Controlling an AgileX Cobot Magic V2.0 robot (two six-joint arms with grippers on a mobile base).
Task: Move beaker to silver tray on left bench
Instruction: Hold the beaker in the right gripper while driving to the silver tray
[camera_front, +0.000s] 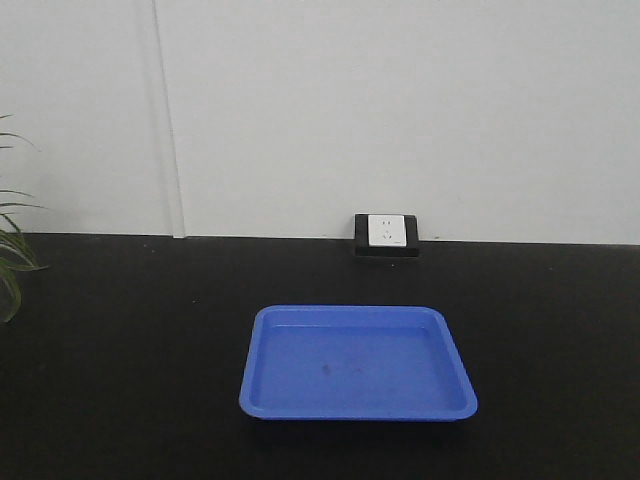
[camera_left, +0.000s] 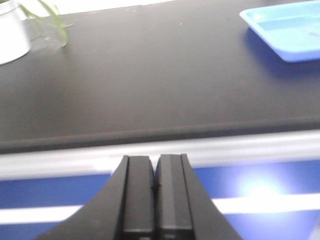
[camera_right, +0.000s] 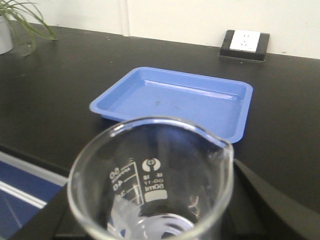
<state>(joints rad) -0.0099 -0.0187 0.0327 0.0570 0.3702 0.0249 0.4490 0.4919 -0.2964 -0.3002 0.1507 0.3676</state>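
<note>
A clear glass beaker (camera_right: 145, 185) with white volume marks fills the lower half of the right wrist view, seen from above its rim. My right gripper (camera_right: 152, 225) is shut on the beaker, with dark fingers (camera_right: 265, 205) at either side, and holds it at the front edge of the black bench (camera_right: 60, 90). My left gripper (camera_left: 155, 165) is shut and empty, hanging in front of the bench's metal edge strip (camera_left: 240, 147). The silver tray is out of view. Neither gripper shows in the front view.
A blue tray (camera_front: 358, 362) lies empty on the black bench; it also shows in the right wrist view (camera_right: 175, 97) and the left wrist view (camera_left: 290, 27). A white plant pot (camera_left: 12, 32) with green leaves (camera_front: 12, 250) stands far left. A wall socket (camera_front: 387, 233) sits at the back.
</note>
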